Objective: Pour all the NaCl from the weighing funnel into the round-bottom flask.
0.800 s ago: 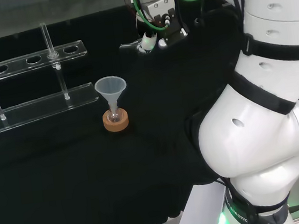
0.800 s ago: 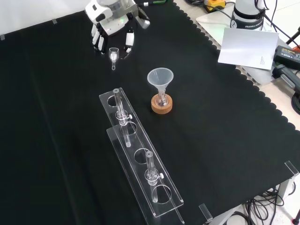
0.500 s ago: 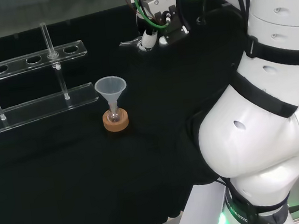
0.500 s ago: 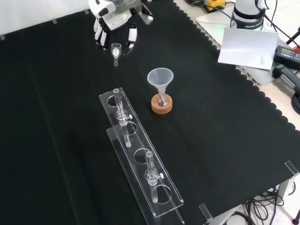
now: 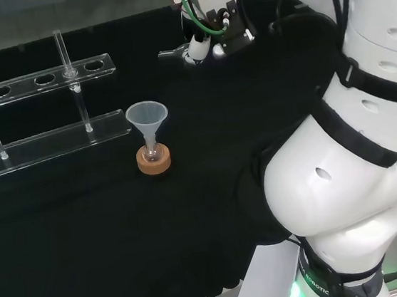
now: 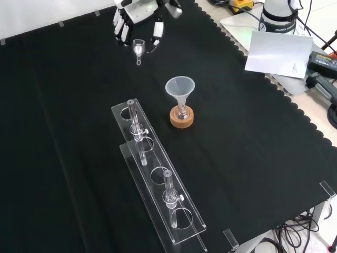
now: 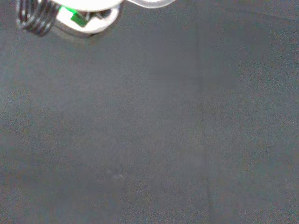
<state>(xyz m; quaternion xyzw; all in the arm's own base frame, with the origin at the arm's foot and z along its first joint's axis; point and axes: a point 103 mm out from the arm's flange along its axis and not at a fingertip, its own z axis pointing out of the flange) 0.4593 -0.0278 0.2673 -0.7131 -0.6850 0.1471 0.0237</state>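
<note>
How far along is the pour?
Done: the hand holds the weighing funnel, lifted off the cloth. In hand: carrying it, well short of the flask. Left: bring it over the plastic funnel in the flask's neck on the cork ring and tip.

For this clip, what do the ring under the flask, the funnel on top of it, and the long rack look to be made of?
The ring looks like cork: tan, matte, grainy. The funnel seems translucent plastic, being milky rather than clear, though frosted glass is possible. The rack looks like clear acrylic: flat see-through plates with bright edges and round holes.
</note>
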